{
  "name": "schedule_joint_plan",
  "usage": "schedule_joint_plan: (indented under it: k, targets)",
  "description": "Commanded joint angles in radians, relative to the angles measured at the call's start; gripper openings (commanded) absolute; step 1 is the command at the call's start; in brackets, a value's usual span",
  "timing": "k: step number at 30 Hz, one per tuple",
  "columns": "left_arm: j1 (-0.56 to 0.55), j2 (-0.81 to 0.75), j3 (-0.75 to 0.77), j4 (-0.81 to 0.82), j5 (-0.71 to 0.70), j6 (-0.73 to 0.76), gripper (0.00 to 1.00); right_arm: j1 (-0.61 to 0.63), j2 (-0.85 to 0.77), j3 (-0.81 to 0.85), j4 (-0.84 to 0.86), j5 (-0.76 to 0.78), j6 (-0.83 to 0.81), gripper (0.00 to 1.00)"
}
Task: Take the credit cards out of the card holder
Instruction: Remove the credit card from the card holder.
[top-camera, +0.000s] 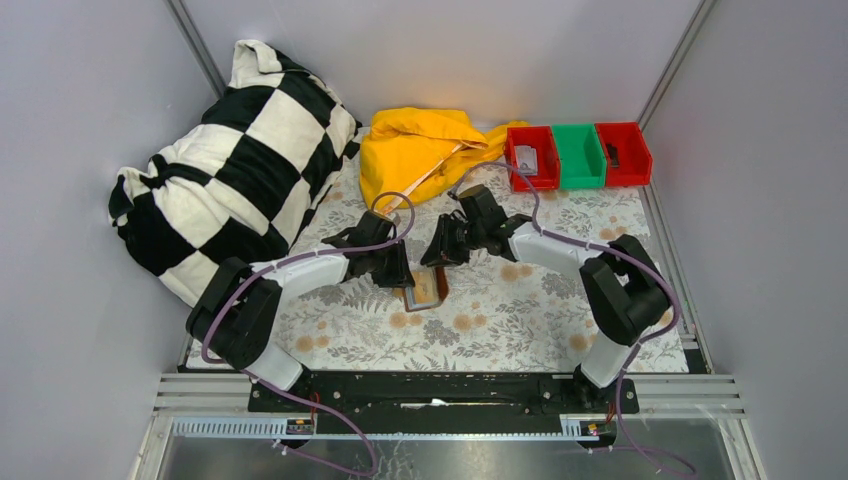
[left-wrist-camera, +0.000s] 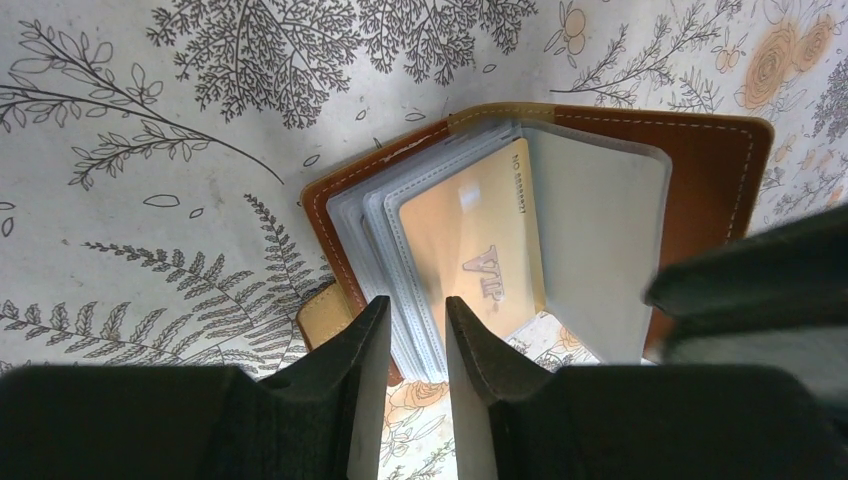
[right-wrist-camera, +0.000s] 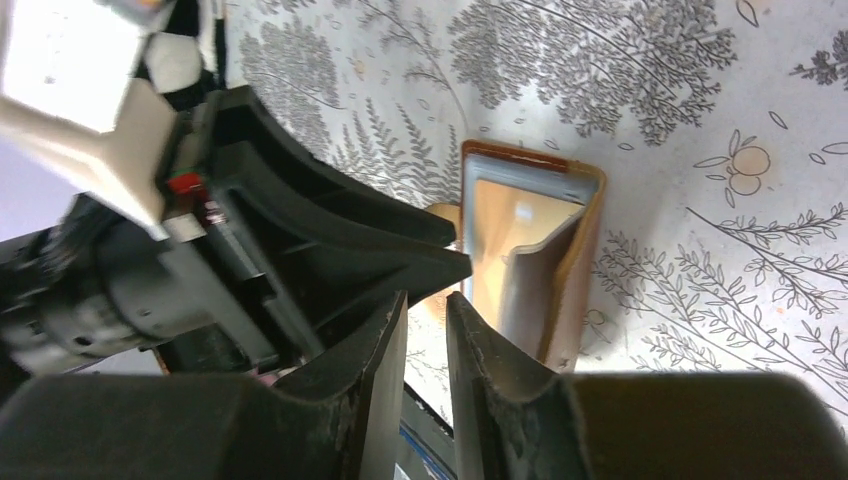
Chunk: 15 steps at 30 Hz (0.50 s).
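— Why is the left gripper (left-wrist-camera: 415, 312) sitting right on the card holder (left-wrist-camera: 720, 170)?

— To anchor it, I'd say. Its fingers are still part open at the near edge of the clear sleeves (left-wrist-camera: 380, 215), and the stack fans up off the holder's brown cover instead of lying flat.

— And where's the card?

— The gold card (left-wrist-camera: 470, 235) is inside the holder, tucked in the top sleeve and facing up, not out yet. There's also a tan corner (left-wrist-camera: 322, 315) showing at the holder's near-left edge, and I can't tell whether that's another card.

— What about the right gripper (right-wrist-camera: 427, 305)?

— It's at the holder's opposite side, facing the left one across it. The jaws stand narrow, but I can't tell if they grasp anything or just hover by the flap.

— So why two arms?

— The holder lies open on the flowered cloth (left-wrist-camera: 200, 120) and would slide if pulled. One arm probably braces it while the other draws the card from its sleeve.
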<state>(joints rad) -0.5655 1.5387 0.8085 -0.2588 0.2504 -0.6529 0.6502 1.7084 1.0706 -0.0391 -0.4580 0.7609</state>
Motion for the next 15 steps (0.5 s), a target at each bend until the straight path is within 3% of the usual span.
schedule_joint_plan:
  k: [1, 9, 15]
  targets:
    - [-0.001, 0.002, -0.004, 0.051, 0.015, -0.004, 0.3, 0.014, 0.058, 0.003, 0.007, -0.013, -0.003, 0.28]
    - [-0.001, 0.027, -0.007, 0.033, 0.009, 0.018, 0.3, 0.012, 0.04, -0.052, -0.088, 0.127, -0.029, 0.26]
    - [-0.001, 0.014, -0.03, 0.052, 0.014, 0.025, 0.3, -0.006, 0.025, -0.131, -0.055, 0.128, -0.032, 0.28]
